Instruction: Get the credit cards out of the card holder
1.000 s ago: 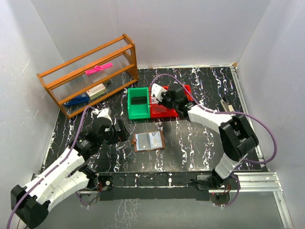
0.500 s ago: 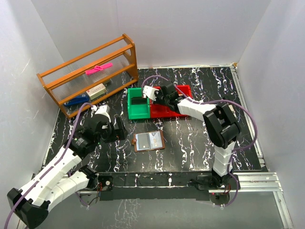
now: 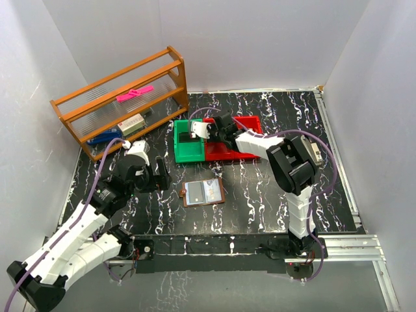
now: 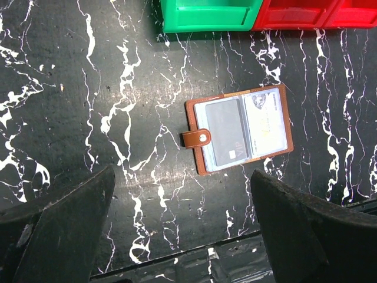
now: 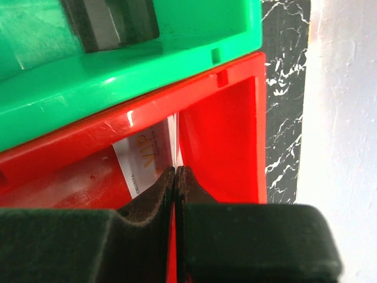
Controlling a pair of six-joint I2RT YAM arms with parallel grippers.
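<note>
The card holder (image 3: 203, 192) lies open and flat on the black marble table, brown rim up, with a dark grey credit card (image 4: 225, 132) in its left half and a pale one (image 4: 265, 122) in its right half. My left gripper (image 3: 158, 177) hovers open just left of it; in the left wrist view its fingers (image 4: 65, 230) stand wide apart below the card holder (image 4: 200, 138), with nothing between them. My right gripper (image 3: 209, 130) is shut on a white credit card with gold lettering (image 5: 144, 156), held edge-on over the red bin (image 5: 224, 118) beside the green bin (image 5: 135, 65).
A dark grey card (image 5: 112, 20) lies inside the green bin (image 3: 188, 140). The red bin (image 3: 227, 153) stands against its right side. An orange shelf rack (image 3: 120, 101) with small items stands at the back left. White walls enclose the table.
My right gripper has lowered the white card over the red bin by the green bin's edge. The left arm has shifted only slightly; the card holder has not moved.
</note>
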